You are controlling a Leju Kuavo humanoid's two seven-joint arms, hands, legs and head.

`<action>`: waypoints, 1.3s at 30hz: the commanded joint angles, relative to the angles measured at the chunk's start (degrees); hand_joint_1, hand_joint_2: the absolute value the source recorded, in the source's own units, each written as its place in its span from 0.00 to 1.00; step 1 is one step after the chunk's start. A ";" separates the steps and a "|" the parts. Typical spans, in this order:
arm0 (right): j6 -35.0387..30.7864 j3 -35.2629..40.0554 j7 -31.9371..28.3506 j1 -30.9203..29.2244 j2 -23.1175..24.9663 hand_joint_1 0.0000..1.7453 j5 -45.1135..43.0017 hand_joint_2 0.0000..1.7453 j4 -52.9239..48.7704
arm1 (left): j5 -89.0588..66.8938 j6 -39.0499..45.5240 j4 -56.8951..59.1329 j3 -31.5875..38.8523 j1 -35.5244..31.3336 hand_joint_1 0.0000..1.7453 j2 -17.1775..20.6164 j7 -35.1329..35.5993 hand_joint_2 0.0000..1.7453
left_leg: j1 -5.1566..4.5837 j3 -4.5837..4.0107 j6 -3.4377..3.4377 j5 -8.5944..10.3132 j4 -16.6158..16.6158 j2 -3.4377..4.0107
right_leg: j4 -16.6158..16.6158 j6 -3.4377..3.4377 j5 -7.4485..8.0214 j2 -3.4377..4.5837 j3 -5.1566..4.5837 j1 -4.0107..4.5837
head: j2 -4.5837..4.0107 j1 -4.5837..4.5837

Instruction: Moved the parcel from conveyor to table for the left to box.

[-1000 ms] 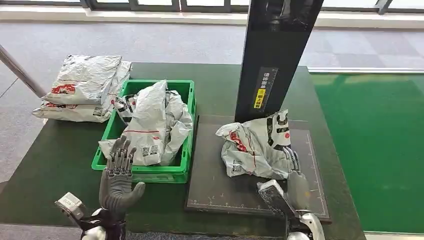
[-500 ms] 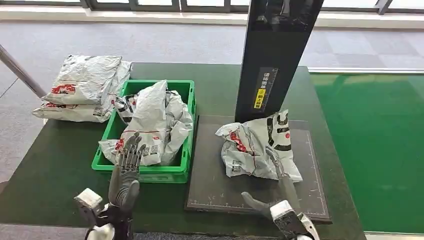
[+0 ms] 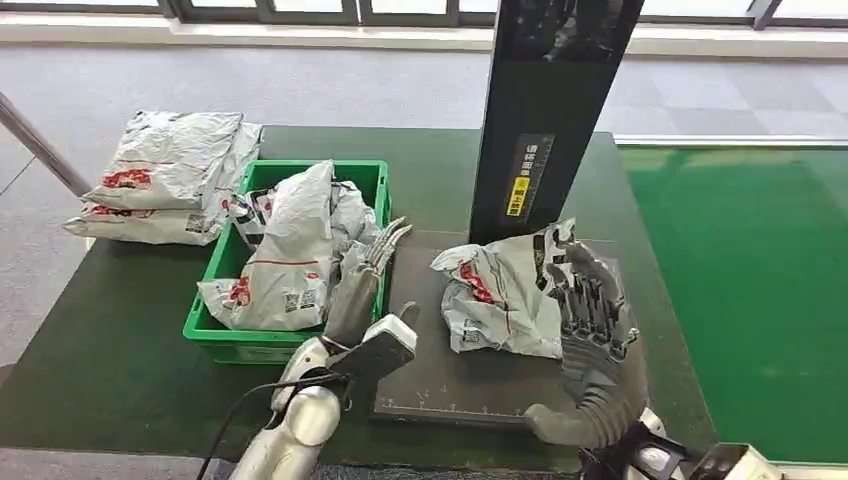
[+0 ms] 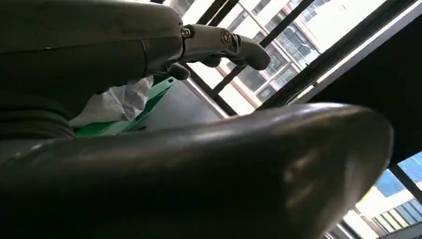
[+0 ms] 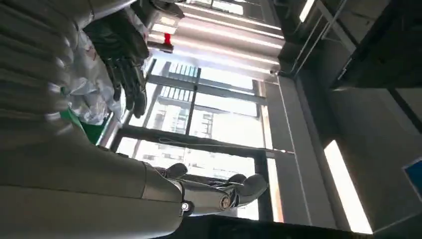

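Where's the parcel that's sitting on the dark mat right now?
In the head view, the parcel lies on the dark mat, right of the green crate, below the black post.

A: Head view, what is masked? 
B: The right hand (image 3: 590, 300) covers the parcel's (image 3: 500, 295) 3 o'clock edge; the left hand (image 3: 365, 285) overlaps the crate's (image 3: 262, 345) 3 o'clock wall.

A: And what is cropped? 
B: The black column (image 3: 545, 110) is cut at 12 o'clock, both forearms at 6 o'clock.

A: Labels? 
B: The column's sticker (image 3: 524, 180) and the parcel print are too small to read.
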 commanded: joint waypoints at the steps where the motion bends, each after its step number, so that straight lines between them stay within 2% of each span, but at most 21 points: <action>1: -7.00 -4.72 0.24 -5.44 1.79 0.00 4.46 1.00 3.05 | -7.89 3.77 38.56 -15.20 -25.37 0.00 -3.28 1.71 0.00 | 0.04 -0.06 0.01 0.15 -0.01 -0.53 | -0.06 -0.02 0.00 -0.55 0.14 0.04 | 0.00 -0.04; 4: -7.59 -3.01 0.24 -5.81 1.30 0.00 3.85 1.00 3.32 | -6.56 4.72 45.23 -22.91 -29.54 0.00 -3.28 2.75 0.00 | 0.02 -0.06 0.07 0.14 0.01 -0.42 | -0.06 0.03 0.03 -0.45 0.14 0.03 | 0.00 -0.04; 5: -7.68 -1.83 0.24 -6.27 1.10 0.00 3.90 1.00 3.78 | -1.77 1.75 46.92 -27.36 -30.44 0.00 -3.28 0.76 0.00 | 0.03 -0.02 0.08 0.20 -0.07 -0.48 | -0.15 0.03 0.07 -0.51 0.20 0.04 | 0.00 0.00; 6: -7.99 -1.32 0.24 -6.57 1.01 0.00 4.10 1.00 4.07 | -0.88 1.29 47.82 -29.74 -31.00 0.00 -3.28 1.10 1.00 | 0.04 0.00 0.08 0.19 -0.09 -0.41 | -0.18 0.02 0.09 -0.42 0.21 0.05 | 0.02 -0.02; 8: -8.05 -0.38 0.24 -6.87 1.11 0.00 4.17 1.00 5.02 | -3.13 3.13 48.60 -35.34 -31.22 0.00 -3.28 3.04 1.00 | -0.02 0.04 0.07 0.10 -0.03 -0.15 | -0.09 0.06 0.10 -0.17 0.15 0.00 | 0.00 -0.02; 12: -8.05 -0.38 0.24 -6.87 1.11 0.00 4.17 1.00 5.02 | -3.13 3.13 48.60 -35.34 -31.22 0.00 -3.28 3.04 1.00 | -0.02 0.05 0.06 0.04 -0.01 0.02 | -0.05 0.04 0.10 0.01 0.11 0.00 | 0.00 -0.02; 14: -7.52 0.34 0.24 -7.08 1.22 0.00 3.91 1.00 5.86 | -5.71 3.17 50.42 -44.70 -32.05 0.00 -3.28 5.16 1.00 | -0.02 0.04 0.07 0.04 -0.02 -0.01 | -0.05 0.04 0.10 0.00 0.12 0.00 | 0.00 -0.02; 16: -7.57 1.12 0.24 -7.49 1.34 0.00 4.72 1.00 5.86 | -2.83 -2.69 51.77 -48.07 -30.86 0.00 -3.28 4.10 1.00 | -0.01 0.06 0.06 0.05 -0.06 0.02 | -0.08 0.03 0.11 0.03 0.12 0.01 | 0.00 -0.02; 20: -10.09 2.80 0.24 -6.71 0.36 0.00 5.59 1.00 4.93 | -4.42 -6.00 54.63 -55.69 -30.82 0.00 -3.28 9.39 1.00 | -0.03 0.09 0.07 0.04 -0.11 0.09 | -0.11 0.05 0.10 0.08 0.15 -0.01 | 0.00 -0.02; 23: -10.48 3.38 0.24 -6.25 0.14 0.00 5.45 1.00 4.02 | -2.68 -7.60 57.00 -55.55 -31.30 0.00 -3.28 11.45 1.00 | -0.02 0.02 0.07 0.05 -0.08 0.06 | -0.08 0.05 0.09 0.06 0.07 -0.01 | 0.00 -0.02; 37: -10.58 3.47 0.24 -6.32 0.08 0.00 5.44 1.00 4.08 | -2.59 -7.85 57.48 -55.53 -31.73 0.00 -3.28 11.50 1.00 | -0.01 0.02 0.10 0.08 -0.05 0.10 | -0.08 0.06 0.16 0.07 0.14 0.01 | 0.00 -0.02; 39: -10.98 3.67 0.24 -6.76 -0.05 0.00 5.45 1.00 4.70 | -1.61 -7.23 58.33 -54.80 -31.97 0.00 -3.28 13.40 1.00 | 0.01 0.05 0.09 0.24 -0.25 0.20 | -0.28 0.02 0.34 0.16 0.13 0.04 | 0.00 -0.02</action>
